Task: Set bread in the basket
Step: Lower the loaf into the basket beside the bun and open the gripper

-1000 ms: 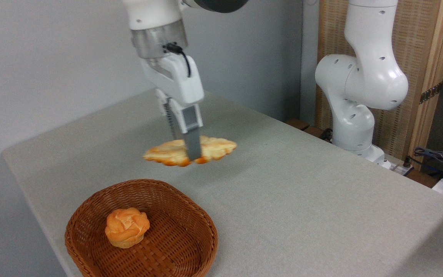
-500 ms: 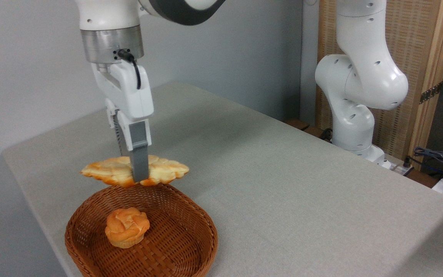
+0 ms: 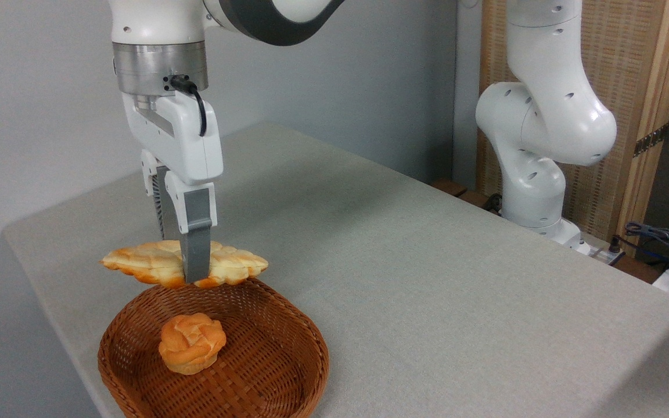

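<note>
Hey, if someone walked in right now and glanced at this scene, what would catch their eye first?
Probably the braided bread, being let go in the air by the gripper opening across its middle, above the far rim of the wicker basket at the table's near left. Next, the small round orange bun already sitting inside that basket.

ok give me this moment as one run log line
phase: release | gripper: opening on braided loaf | loaf: level over far rim of wicker basket | basket holds: round bun
</note>
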`<state>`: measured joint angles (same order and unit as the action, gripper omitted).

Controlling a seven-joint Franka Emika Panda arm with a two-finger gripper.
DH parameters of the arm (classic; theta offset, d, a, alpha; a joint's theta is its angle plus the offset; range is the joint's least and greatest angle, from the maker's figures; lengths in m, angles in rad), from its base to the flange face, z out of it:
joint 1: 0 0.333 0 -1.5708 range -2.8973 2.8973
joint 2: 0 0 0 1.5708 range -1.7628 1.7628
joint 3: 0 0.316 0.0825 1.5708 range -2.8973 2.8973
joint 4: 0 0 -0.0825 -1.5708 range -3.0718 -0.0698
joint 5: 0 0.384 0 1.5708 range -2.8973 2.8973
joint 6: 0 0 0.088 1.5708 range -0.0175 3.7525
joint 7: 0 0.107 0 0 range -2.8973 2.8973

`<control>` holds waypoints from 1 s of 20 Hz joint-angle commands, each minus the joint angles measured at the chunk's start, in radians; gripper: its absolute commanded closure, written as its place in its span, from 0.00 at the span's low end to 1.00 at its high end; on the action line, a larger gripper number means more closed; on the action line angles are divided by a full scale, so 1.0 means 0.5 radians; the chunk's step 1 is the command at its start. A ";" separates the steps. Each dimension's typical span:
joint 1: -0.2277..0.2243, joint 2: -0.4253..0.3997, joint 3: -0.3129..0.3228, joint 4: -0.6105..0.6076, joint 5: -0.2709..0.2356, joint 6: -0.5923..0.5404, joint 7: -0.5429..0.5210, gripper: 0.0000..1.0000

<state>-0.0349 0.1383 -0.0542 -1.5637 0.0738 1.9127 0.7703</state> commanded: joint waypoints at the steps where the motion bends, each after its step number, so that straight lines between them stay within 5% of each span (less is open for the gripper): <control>1: -0.010 0.000 0.016 0.026 -0.034 -0.009 -0.028 0.00; 11: -0.004 -0.013 0.022 0.032 -0.043 -0.039 -0.028 0.00; 13: 0.027 -0.022 0.047 0.032 -0.144 -0.049 -0.034 0.00; 20: 0.039 -0.184 0.041 -0.005 -0.138 -0.318 -0.037 0.00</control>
<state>-0.0126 0.1056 -0.0391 -1.5568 0.0185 1.8417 0.7646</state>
